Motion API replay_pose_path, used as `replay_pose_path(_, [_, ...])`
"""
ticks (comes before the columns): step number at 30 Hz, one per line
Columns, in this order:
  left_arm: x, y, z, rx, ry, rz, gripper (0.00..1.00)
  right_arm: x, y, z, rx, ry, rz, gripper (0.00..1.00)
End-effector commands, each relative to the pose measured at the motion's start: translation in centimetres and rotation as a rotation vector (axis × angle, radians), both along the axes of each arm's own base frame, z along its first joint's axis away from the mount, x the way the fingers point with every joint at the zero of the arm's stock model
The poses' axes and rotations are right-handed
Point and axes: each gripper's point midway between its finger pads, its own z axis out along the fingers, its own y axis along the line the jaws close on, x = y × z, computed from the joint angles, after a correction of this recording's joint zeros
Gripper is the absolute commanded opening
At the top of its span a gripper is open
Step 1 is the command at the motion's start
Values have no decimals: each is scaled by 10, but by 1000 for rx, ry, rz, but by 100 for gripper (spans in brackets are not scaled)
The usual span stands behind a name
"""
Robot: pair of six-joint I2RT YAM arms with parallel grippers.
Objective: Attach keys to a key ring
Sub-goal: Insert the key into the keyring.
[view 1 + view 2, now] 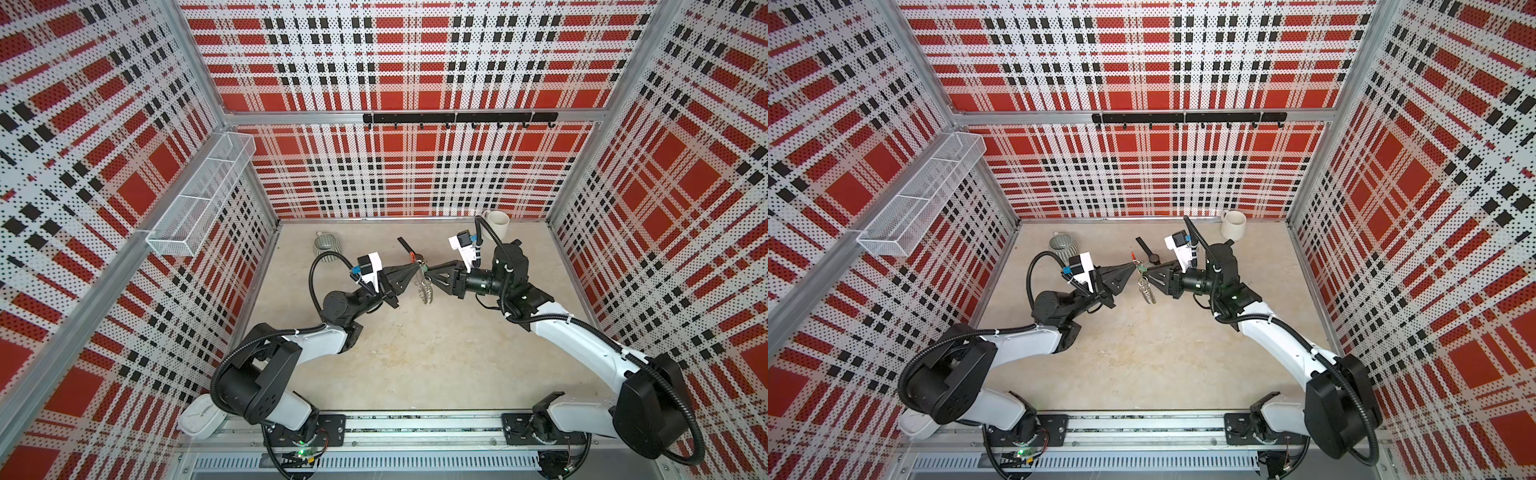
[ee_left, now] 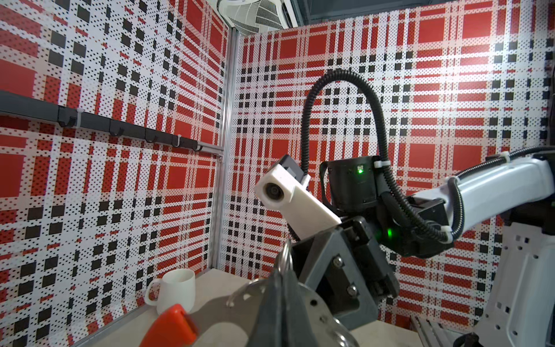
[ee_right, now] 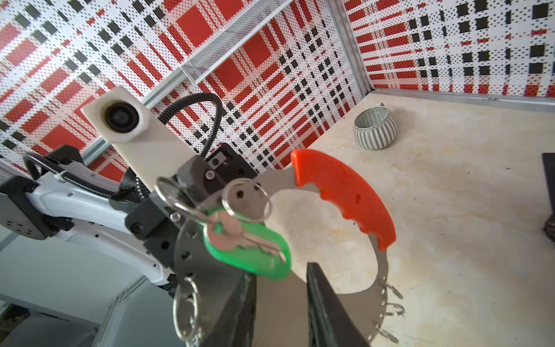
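Two robot arms meet above the pale table, a little toward 12 o'clock from its middle, in both top views. The left gripper is pinched tight on the key ring, a flat grey loop held edge-on clear of the table. Its red arc points toward 12 o'clock and a bunch of small silver rings dangles toward 6 o'clock. The right gripper reaches in from 3 o'clock, its tip almost touching the left one. A fleck of green between the tips is the green key tag. A black wristwatch lies just beyond at 12 o'clock, a ribbed cup at 11 o'clock and a white mug at 1 o'clock.

Left wrist view: the closed dark jaws clamp the loop's metal band, with the red arc blurred close by.

Right wrist view: the right gripper's black fingers stand apart with a clear gap and nothing visibly pinched. The green key tag, a silver key lying against it, hangs by its own small ring from the band near the red arc's end and looks motion-blurred. Whether that ring is fully threaded cannot be told.

Likely risks: a half-threaded ring could slip off as the tag swings. The open fingers could snag the tag on drawing back. The thin band could pivot in the left grip and drop
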Motion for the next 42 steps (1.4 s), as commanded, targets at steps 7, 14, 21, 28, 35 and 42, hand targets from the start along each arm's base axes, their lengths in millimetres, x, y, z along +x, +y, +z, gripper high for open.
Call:
replay_pose_path(7, [-15, 8, 19, -81, -54, -36, 0, -4, -20, 58, 39, -175, -36, 52])
replay_pose_path(14, [-16, 9, 20, -89, -42, -47, 0, -8, -7, 74, 113, -194, 61, 52])
replay_pose_path(21, [-17, 11, 24, -102, -42, -55, 0, -14, 4, 70, 128, -177, 118, 51])
replay_pose_path(28, [-18, 10, 26, -114, -38, -80, 0, -13, 8, 74, 146, -183, 138, 45])
replay_pose_path(35, [-20, 12, 29, -127, -45, -85, 0, -13, 11, 72, 146, -179, 152, 39])
replay_pose_path(42, [-18, 12, 31, -131, -45, -88, 0, -13, 14, 67, 143, -170, 161, 39])
